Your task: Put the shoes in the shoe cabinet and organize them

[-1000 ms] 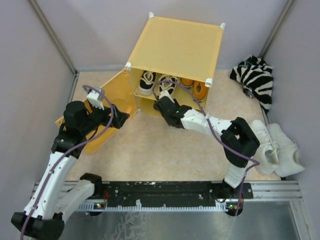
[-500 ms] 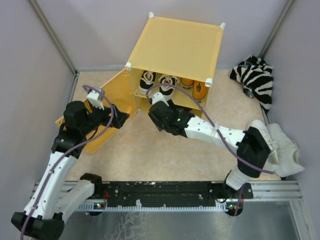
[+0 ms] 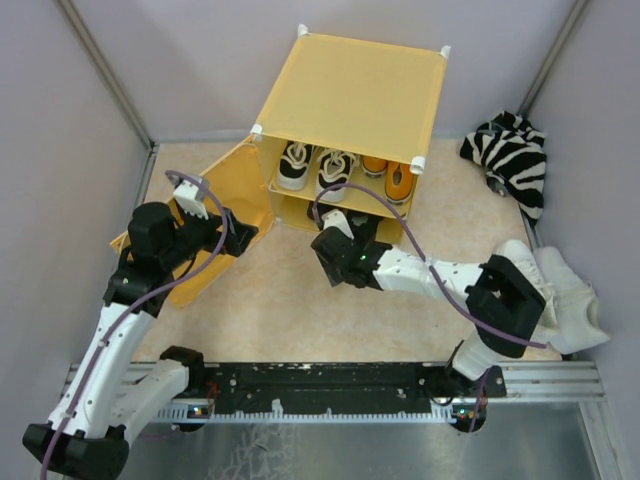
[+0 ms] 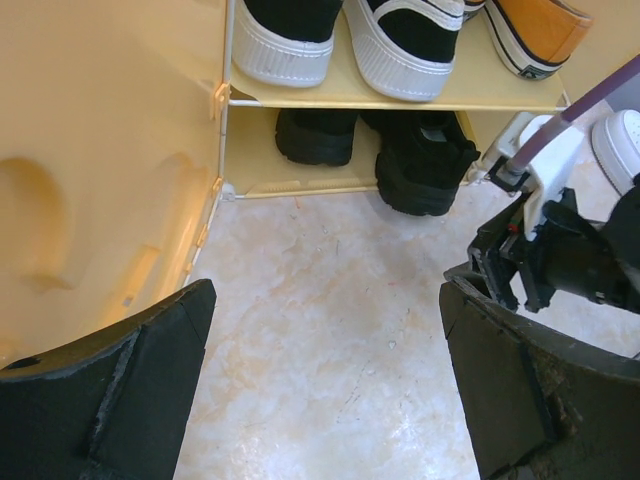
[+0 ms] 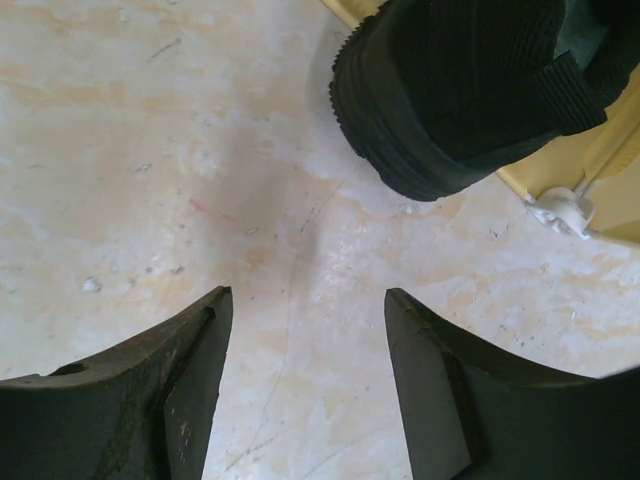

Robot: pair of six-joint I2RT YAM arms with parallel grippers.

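The yellow-orange shoe cabinet (image 3: 350, 90) stands at the back with its door (image 3: 215, 185) swung open to the left. On its inner shelf (image 4: 400, 98) sit the black-and-white sneakers (image 3: 293, 165) (image 3: 335, 168) and the orange sneakers (image 3: 373, 165) (image 3: 399, 180). In the left wrist view the black-and-white pair (image 4: 285, 35) (image 4: 410, 45) and one orange shoe (image 4: 535, 30) show. My left gripper (image 4: 325, 295) is open and empty beside the door (image 4: 100, 170). My right gripper (image 5: 307, 300) is open and empty over the floor in front of the lower compartment, also in the top view (image 3: 330, 232).
Two black shoes (image 4: 315, 135) (image 4: 425, 160) lie in the lower compartment; one heel (image 5: 470, 90) sticks out near my right gripper. A white pair of shoes (image 3: 560, 290) lies at the right wall. A zebra-striped cloth (image 3: 510, 155) lies at the back right.
My right gripper has drawn back from the cabinet's lower compartment toward the near side. The left arm has not moved.
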